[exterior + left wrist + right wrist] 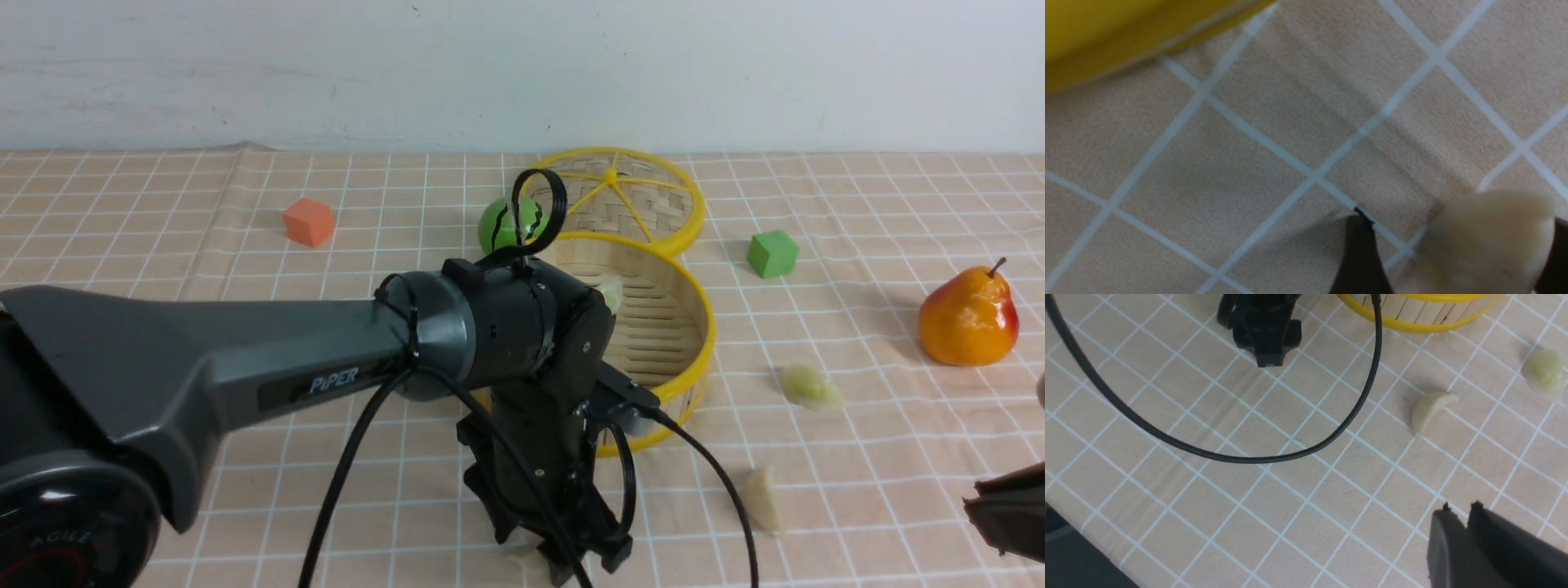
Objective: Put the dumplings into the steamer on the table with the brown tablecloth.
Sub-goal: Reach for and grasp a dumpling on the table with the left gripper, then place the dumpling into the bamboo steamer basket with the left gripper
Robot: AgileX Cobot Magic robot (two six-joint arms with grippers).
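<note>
An orange cube [309,222] sits far left on the wrinkled, grid-lined cloth [122,204]. The left arm [245,359], lettered "PiPER", crosses the steamer [690,327] and hides its near-left wall. The left gripper [562,557] points down at the cloth, jaws spread around a cream dumpling [1486,241]. One finger [1555,261] touches it; the other [1359,253] stands apart. A green ball [500,229] and a woven lid [645,196] lie behind the slatted steamer, which holds a pale dumpling [611,290]. To its right are a green cube [772,253], a greenish dumpling [808,386], a crescent dumpling [763,498] and a glossy pear [968,317]. The right gripper [1461,510], pressed nearly together, holds nothing.
</note>
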